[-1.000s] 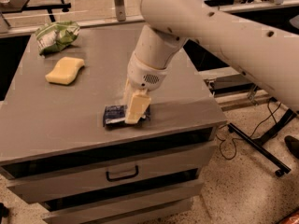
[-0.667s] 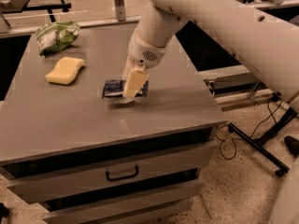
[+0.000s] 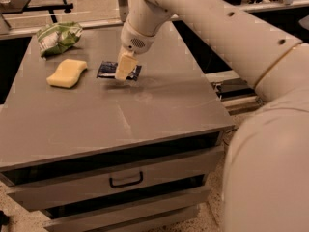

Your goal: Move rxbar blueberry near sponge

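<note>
The bar, a small flat dark blue wrapper with pale print, is being held level in the gripper, which is pinching it across its middle over the far half of the desk, left of centre. Only the bar's two ends are showing on either side of the pale finger, and a faint shadow is lying just under it on the grey top. The sponge, a pale yellow block with rounded corners, is lying flat towards the far left corner, near the left edge. The bar's left end is hanging just beside the sponge, not touching it.
</note>
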{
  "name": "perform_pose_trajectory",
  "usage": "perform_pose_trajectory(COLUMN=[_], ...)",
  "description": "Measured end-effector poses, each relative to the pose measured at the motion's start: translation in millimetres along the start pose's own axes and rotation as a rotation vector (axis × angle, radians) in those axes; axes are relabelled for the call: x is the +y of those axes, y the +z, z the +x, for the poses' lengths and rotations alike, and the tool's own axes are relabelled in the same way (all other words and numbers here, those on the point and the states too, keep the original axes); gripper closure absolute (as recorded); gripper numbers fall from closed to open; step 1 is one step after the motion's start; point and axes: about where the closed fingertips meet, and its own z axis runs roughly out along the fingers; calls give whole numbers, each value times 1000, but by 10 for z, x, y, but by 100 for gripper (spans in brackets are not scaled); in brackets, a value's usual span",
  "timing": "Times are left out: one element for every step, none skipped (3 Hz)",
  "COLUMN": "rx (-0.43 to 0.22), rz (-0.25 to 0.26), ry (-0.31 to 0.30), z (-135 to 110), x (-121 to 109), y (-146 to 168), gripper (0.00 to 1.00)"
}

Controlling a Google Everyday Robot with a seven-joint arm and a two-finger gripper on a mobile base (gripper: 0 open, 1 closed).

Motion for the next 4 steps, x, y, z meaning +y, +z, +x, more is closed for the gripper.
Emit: perform_pose_trajectory(rx=[3, 2, -1, 0], rz=[9, -10, -27, -32], ry=[26, 29, 30, 30], z=[-64, -236, -317, -320], x=[-167, -258, -270, -263], y=[196, 442, 563, 597], gripper=[100, 98, 77, 53])
